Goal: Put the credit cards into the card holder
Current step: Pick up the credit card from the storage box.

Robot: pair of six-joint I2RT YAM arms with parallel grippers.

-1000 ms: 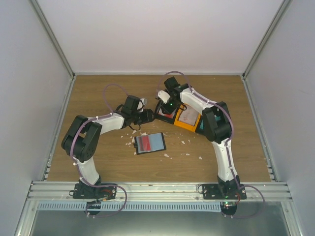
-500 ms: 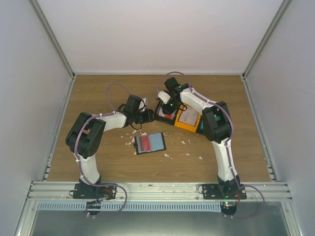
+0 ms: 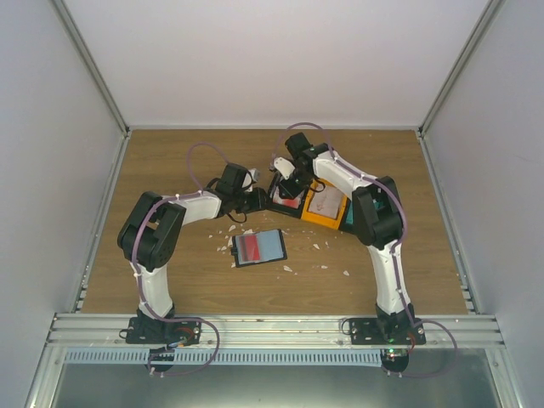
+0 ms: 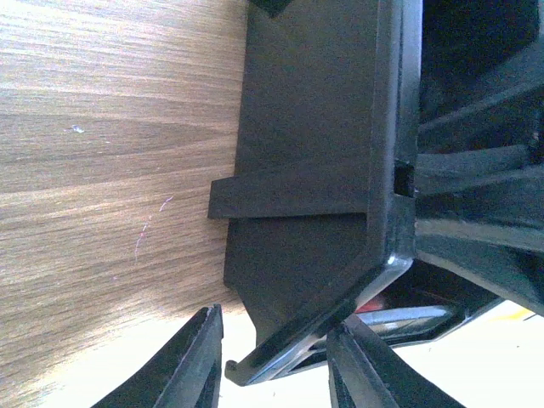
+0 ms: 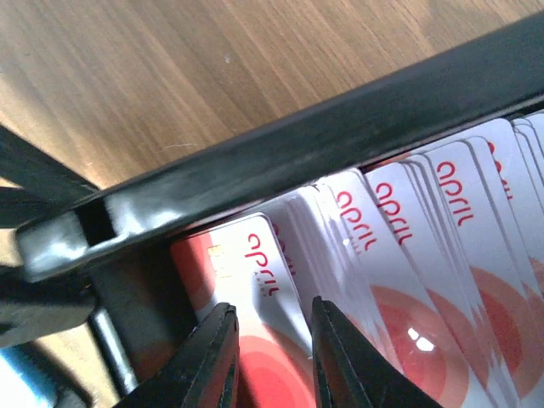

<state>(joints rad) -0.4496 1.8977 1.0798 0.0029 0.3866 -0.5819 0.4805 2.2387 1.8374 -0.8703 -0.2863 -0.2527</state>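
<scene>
The right pincer (image 5: 270,344) hangs inside the black tray (image 4: 306,127), its jaws only narrowly parted over the foremost of the red-and-white credit cards (image 5: 399,255), which stand in a leaning row against the tray's wall. The front card's face shows in the gap between the fingers (image 5: 212,361); whether they touch it cannot be told.

The left pincer (image 4: 272,357) is open wider, low over the tabletop (image 3: 170,161), with the tray's outer corner between its jaws; contact is unclear.

The card holder (image 3: 257,247) lies open and flat on the tabletop, nearer the arm bases, apart from both pincers. An orange tray (image 3: 325,218) sits just beside the black one.
</scene>
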